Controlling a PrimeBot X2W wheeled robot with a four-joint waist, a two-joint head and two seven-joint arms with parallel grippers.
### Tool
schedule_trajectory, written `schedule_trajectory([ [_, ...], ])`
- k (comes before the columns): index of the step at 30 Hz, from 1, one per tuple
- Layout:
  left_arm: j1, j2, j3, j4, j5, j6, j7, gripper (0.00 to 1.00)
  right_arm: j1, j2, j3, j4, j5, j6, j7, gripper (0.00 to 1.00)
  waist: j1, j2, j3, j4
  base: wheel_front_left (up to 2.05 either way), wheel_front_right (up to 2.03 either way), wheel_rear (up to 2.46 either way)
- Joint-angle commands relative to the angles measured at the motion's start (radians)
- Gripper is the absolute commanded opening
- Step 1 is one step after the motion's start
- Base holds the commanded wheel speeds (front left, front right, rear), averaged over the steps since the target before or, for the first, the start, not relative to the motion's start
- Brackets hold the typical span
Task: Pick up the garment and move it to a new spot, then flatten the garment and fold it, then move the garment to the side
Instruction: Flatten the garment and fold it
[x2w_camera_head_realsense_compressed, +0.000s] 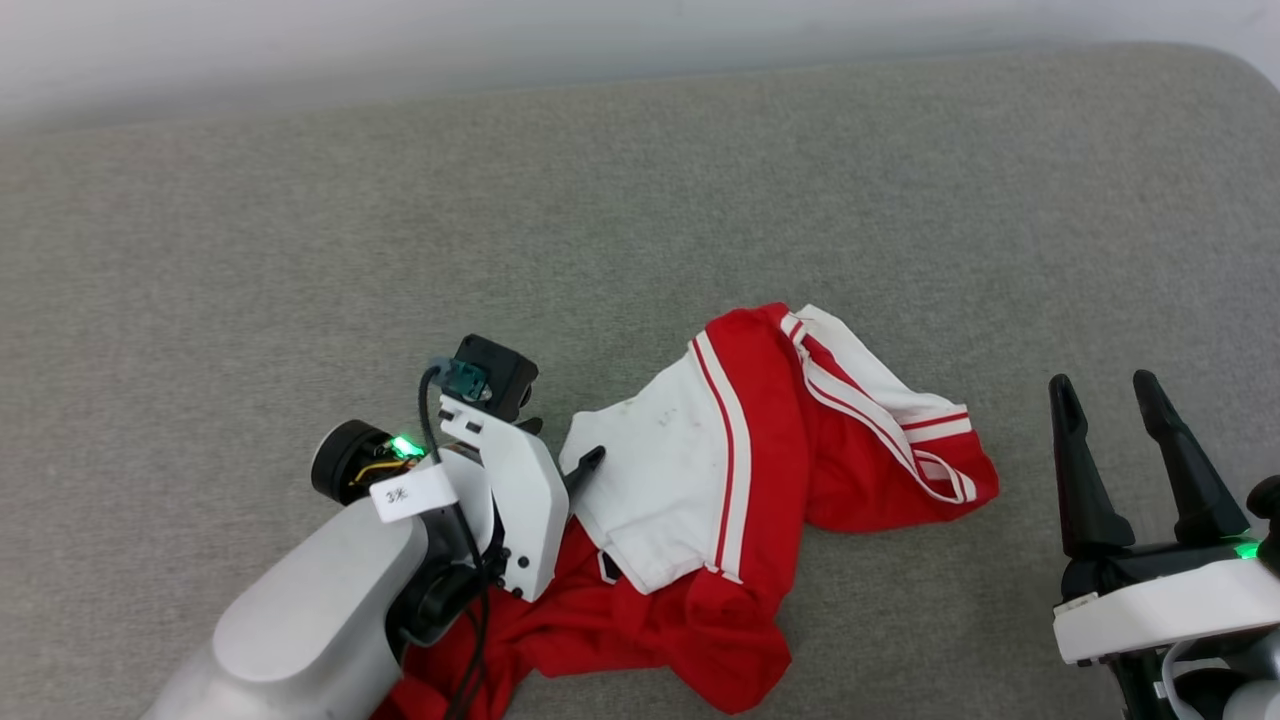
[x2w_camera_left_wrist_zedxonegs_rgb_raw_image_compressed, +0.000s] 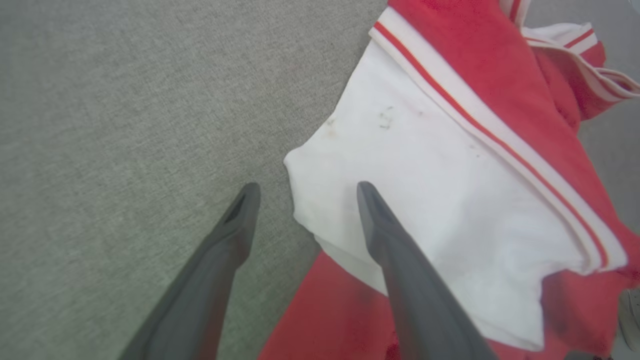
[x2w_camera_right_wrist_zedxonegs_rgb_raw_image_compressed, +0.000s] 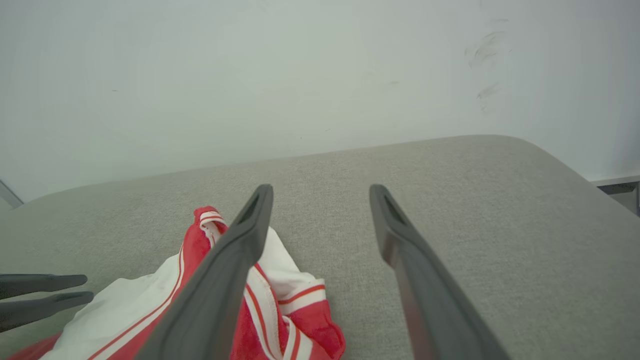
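The garment lies crumpled on the grey padded surface, red with a white panel and striped trim. My left gripper hangs just above its left edge, open. In the left wrist view the left gripper straddles the corner of the garment's white panel: one finger is over the bare surface, the other over the white fabric, and nothing is pinched. My right gripper stands open at the lower right, apart from the cloth. In the right wrist view the right gripper is empty, with the garment at its lower left.
The grey surface stretches wide beyond and to both sides of the cloth. A pale wall rises behind its far edge. Its far right corner is rounded, with a drop beyond.
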Motion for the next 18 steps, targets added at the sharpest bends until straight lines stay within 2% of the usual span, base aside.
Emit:
schedule_trajectory([
  [1, -0.035, 0.002, -0.016, 0.035, 0.014, -0.019, 0.028, 1.00, -0.014, 0.002, 0.005, 0.010, 0.009, -0.001, -0.012, 1.00, -0.0001, 0.0000, 0.028, -0.024, 0.00, 0.00, 0.00],
  [6, -0.078, 0.019, -0.099, 0.122, 0.040, -0.079, 0.154, 1.00, -0.018, 0.002, 0.008, 0.036, 0.019, -0.001, -0.030, 1.00, -0.0001, 0.0000, 0.041, -0.043, 0.00, 0.00, 0.00],
  [7, -0.075, 0.021, -0.117, 0.133, 0.045, -0.092, 0.172, 0.86, -0.018, 0.002, 0.008, 0.040, 0.020, -0.001, -0.033, 1.00, -0.0001, 0.0000, 0.041, -0.045, 0.00, 0.00, 0.00],
  [8, -0.077, 0.026, -0.132, 0.141, 0.053, -0.102, 0.186, 0.42, -0.018, 0.002, 0.007, 0.044, 0.022, -0.001, -0.035, 1.00, -0.0001, 0.0000, 0.042, -0.047, 0.00, 0.00, 0.00],
  [9, -0.076, 0.027, -0.138, 0.146, 0.057, -0.108, 0.186, 0.06, -0.019, 0.002, 0.006, 0.048, 0.024, -0.001, -0.037, 1.00, -0.0001, 0.0000, 0.042, -0.048, 0.00, 0.00, 0.00],
  [10, -0.075, 0.028, -0.149, 0.152, 0.062, -0.116, 0.193, 0.00, -0.019, 0.002, 0.005, 0.050, 0.024, -0.001, -0.038, 1.00, -0.0001, 0.0000, 0.043, -0.048, 0.00, 0.00, 0.00],
  [14, -0.105, 0.033, -0.149, 0.141, 0.102, -0.119, 0.125, 0.00, -0.023, 0.002, -0.003, 0.057, 0.027, -0.001, -0.042, 1.00, -0.0001, 0.0000, 0.041, -0.039, 0.00, 0.00, 0.00],
  [18, -0.118, 0.047, -0.109, 0.122, 0.122, -0.086, 0.038, 0.00, -0.020, 0.002, -0.019, 0.066, 0.028, -0.001, -0.038, 1.00, -0.0001, 0.0000, 0.026, -0.019, 0.00, 0.00, 0.00],
])
